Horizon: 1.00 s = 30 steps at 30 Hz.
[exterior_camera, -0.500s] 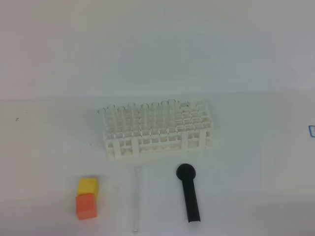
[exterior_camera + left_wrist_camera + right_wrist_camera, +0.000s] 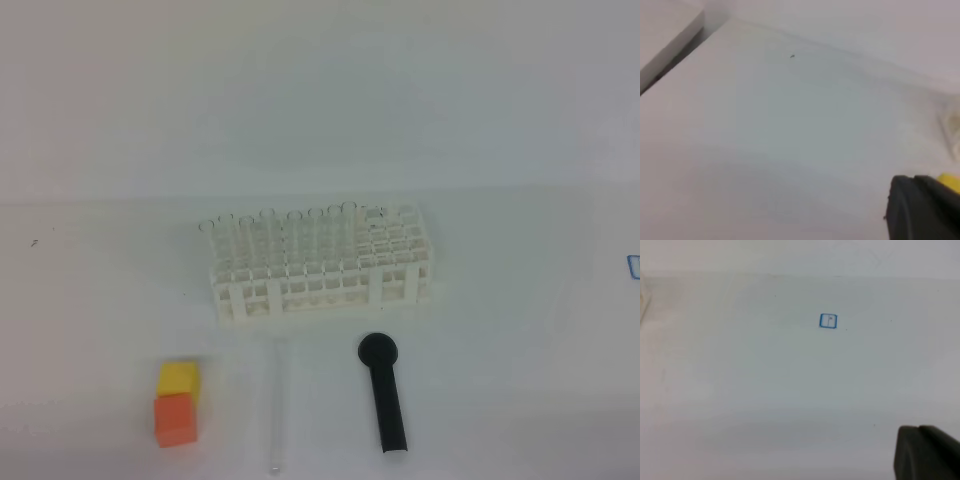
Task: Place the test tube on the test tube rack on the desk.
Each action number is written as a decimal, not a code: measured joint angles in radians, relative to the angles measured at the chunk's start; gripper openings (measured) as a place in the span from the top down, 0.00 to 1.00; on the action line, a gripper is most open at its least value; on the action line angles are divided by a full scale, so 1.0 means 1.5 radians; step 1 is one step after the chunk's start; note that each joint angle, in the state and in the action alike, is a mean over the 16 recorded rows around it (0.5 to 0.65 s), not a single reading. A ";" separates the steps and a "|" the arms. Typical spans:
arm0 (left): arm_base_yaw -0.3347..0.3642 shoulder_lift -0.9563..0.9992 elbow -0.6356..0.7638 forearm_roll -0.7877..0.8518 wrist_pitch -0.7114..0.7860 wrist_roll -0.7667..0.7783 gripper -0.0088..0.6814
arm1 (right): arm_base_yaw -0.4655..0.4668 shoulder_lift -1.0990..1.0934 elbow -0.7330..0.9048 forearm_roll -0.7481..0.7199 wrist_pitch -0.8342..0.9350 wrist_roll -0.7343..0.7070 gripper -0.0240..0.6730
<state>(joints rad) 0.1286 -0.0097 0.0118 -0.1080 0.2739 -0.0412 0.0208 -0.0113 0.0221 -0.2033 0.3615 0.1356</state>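
- Test tube (image 2: 277, 405) lies flat on the desk (image 2: 500, 330), lengthwise toward the front edge, between the colored cubes and the black tool, untouched by either arm.
- Test tube rack (image 2: 320, 262) stands just behind it, its square holes facing up, several clear tubes already upright in the back rows, which suggests the loose one belongs beside them.
- Black round-headed tool (image 2: 382, 392) rests parallel to the tube, near but apart from it.
- An orange cube (image 2: 173, 418) and a yellow cube (image 2: 179, 378) sit touching on the tube's other side.
- Neither arm shows in the overhead view; each wrist view catches only a dark corner of its own gripper (image 2: 922, 207) (image 2: 927, 452), both clenched shut and holding nothing.
- A small blue square mark (image 2: 828, 320) sits on bare desk on the right arm's side.
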 joint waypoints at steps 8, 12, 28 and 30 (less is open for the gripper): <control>0.000 0.005 -0.007 -0.155 -0.066 -0.057 0.99 | 0.000 0.000 0.000 0.000 0.000 0.000 0.97; 0.000 0.005 -0.007 -0.257 -0.094 -0.091 0.99 | 0.000 0.000 0.000 0.000 0.000 0.000 0.97; 0.000 0.013 -0.048 -0.461 -0.098 -0.010 0.99 | 0.000 0.000 0.000 0.000 0.000 0.000 0.97; 0.000 0.028 -0.074 -0.461 -0.071 0.039 0.99 | 0.000 0.000 0.000 0.000 0.000 0.000 0.97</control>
<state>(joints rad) 0.1280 0.0317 -0.0991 -0.8000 0.1676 0.0177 0.0208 -0.0113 0.0221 -0.2033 0.3615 0.1356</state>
